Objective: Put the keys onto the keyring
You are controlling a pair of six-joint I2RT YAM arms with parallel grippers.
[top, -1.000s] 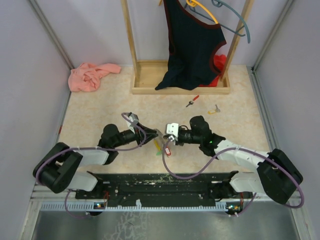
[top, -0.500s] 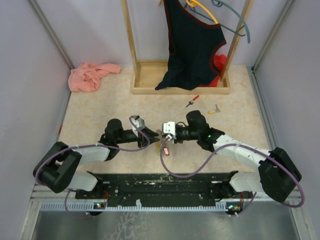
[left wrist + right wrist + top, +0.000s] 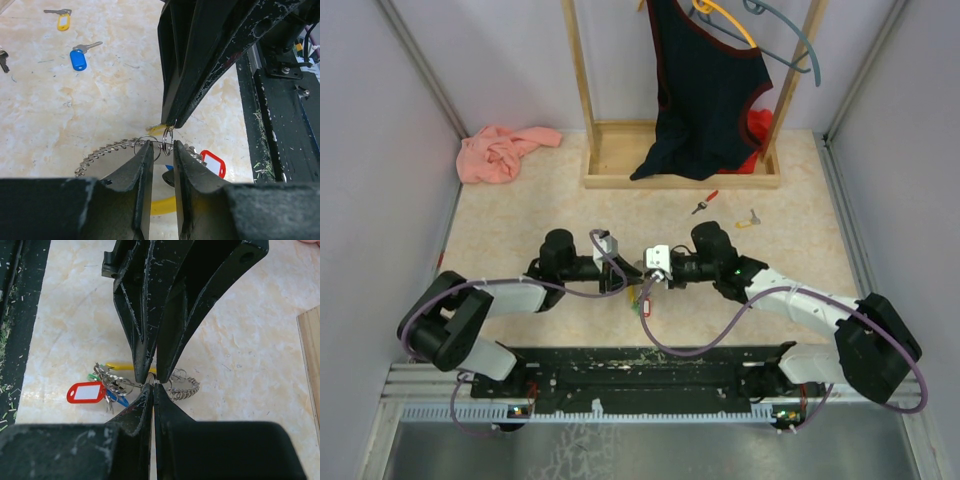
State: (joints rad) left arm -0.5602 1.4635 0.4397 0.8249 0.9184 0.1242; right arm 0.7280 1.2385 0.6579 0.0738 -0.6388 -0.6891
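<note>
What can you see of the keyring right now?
The keyring is a silvery, ridged, chain-like loop with small split rings and red, blue, yellow and green tags bunched at one end. It hangs above the beige table. The right gripper pinches one split ring; the left gripper flanks the rings.

Pinched on a small ring of the keyring point(image 3: 183, 388): right gripper point(image 3: 153, 389), tip to tip with left gripper point(image 3: 150, 375) opposite; alongside, red tag point(image 3: 85, 391), blue tag point(image 3: 118, 399), yellow section point(image 3: 119, 366), over beige floor point(image 3: 240, 365); wooden edge point(image 3: 311, 365) at right.
</note>
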